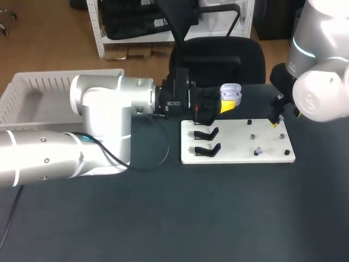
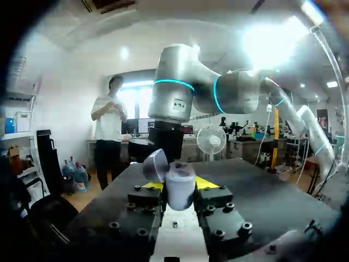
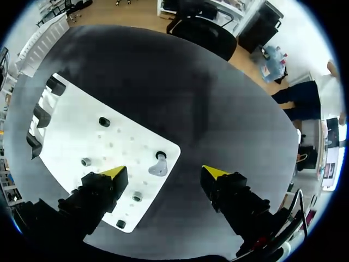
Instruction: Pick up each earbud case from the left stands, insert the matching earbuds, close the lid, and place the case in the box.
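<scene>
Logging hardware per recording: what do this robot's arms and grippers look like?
Both arms are rounded silver-white links: the left arm carries a thin black cable, the right arm a cyan light ring. The left gripper and right gripper are black blocks with yellow tips.

White board on dark table

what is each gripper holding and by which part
Left gripper holds the open earbud case by its lower body. Right gripper is open, holding nothing.
</scene>
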